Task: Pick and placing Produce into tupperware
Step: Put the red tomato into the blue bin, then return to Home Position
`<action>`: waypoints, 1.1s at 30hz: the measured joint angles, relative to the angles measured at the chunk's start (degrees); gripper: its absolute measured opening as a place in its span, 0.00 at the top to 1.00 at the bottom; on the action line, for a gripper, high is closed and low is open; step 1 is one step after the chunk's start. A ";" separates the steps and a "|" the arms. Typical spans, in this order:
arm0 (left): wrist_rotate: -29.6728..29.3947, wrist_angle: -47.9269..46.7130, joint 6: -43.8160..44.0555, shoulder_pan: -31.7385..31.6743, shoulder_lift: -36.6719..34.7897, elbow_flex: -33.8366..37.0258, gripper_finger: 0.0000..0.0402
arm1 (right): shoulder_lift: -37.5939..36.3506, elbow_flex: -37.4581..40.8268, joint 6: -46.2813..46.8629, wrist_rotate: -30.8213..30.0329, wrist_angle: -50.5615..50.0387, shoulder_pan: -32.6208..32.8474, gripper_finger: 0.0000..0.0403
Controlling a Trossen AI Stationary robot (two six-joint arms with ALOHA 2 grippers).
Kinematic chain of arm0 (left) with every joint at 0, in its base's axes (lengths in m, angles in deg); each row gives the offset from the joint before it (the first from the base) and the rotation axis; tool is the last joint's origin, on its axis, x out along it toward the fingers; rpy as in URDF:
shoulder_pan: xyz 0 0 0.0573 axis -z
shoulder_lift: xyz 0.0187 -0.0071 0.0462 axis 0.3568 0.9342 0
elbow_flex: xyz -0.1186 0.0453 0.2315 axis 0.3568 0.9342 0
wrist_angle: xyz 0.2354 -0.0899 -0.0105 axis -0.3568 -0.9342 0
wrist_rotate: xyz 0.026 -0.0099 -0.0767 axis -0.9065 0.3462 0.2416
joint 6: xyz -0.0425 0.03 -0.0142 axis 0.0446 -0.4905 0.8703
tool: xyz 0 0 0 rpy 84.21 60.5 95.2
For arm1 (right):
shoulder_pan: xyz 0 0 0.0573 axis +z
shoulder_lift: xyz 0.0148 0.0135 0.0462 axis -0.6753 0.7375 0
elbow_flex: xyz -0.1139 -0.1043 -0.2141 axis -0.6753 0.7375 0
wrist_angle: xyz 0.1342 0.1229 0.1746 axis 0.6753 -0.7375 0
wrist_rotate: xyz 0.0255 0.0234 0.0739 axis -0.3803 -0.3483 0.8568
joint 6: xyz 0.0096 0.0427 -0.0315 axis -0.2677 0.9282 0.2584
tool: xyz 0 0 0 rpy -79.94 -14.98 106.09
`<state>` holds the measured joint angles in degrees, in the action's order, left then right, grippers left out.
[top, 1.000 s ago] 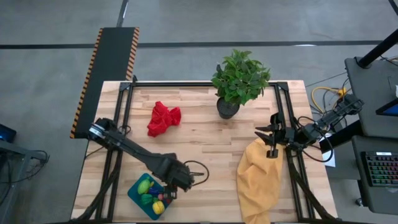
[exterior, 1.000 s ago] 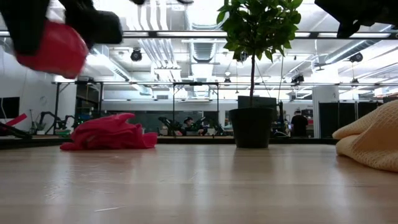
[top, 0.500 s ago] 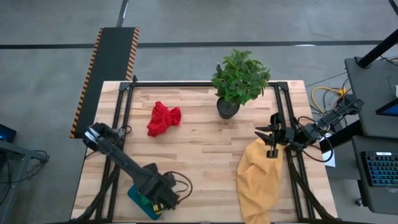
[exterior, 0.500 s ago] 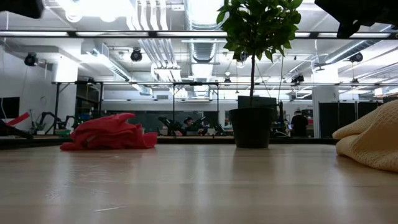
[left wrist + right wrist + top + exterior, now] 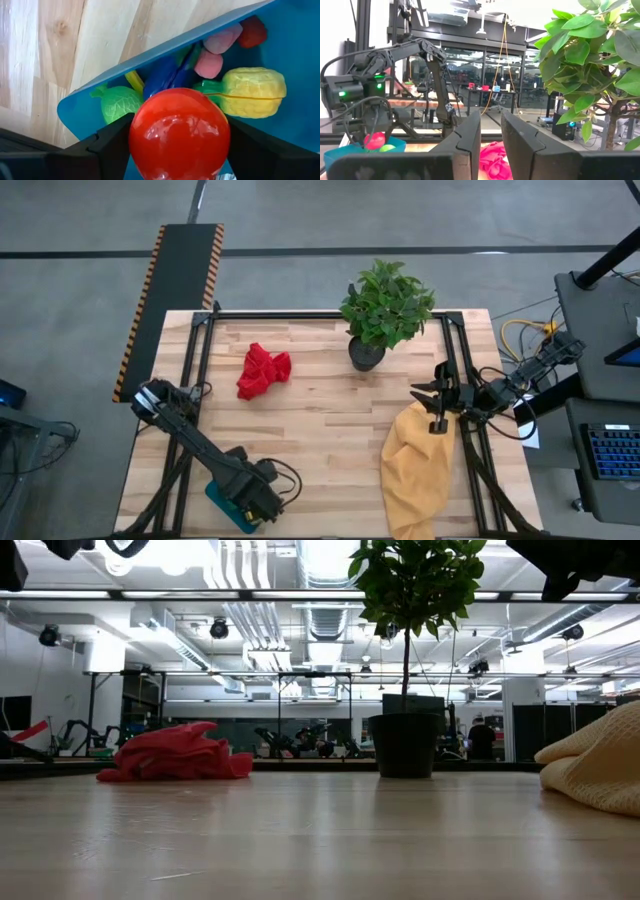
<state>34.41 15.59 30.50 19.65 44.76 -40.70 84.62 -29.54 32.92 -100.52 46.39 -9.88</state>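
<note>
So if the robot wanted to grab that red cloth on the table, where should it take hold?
Probably the raised crumpled hump in the middle of the red cloth, coming straight down from above. It lies bunched in a heap on the table, so its folds stand up for fingers to pinch, while its edges lie flat against the wood. Nothing stands close beside it.

The left gripper (image 5: 178,150) has carried the red produce (image 5: 179,134) down over the tupperware (image 5: 295,75), apparently lower now.

Left claw (image 5: 374,141) over tupperware (image 5: 342,152)
</note>
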 joint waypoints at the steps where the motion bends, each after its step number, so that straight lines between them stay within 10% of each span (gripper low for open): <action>1: 0.02 -0.06 0.01 -0.04 0.02 0.14 0.33 | 0.00 0.00 0.00 0.00 0.00 -0.02 0.83; 11: -0.48 0.24 -1.57 -0.37 0.01 1.41 0.14 | 0.00 0.02 -0.02 0.00 0.02 0.00 0.83; 25: -17.74 2.86 -14.83 -6.49 -5.33 0.17 0.27 | 0.00 0.00 -0.24 0.00 0.00 -0.02 0.83; 33: -43.20 22.39 -34.42 -7.65 -12.65 2.59 0.29 | 0.00 0.01 -0.64 0.00 0.00 -0.02 0.83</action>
<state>-8.79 37.98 -3.92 12.00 32.12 -38.11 84.62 -29.52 32.28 -100.52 46.39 -9.90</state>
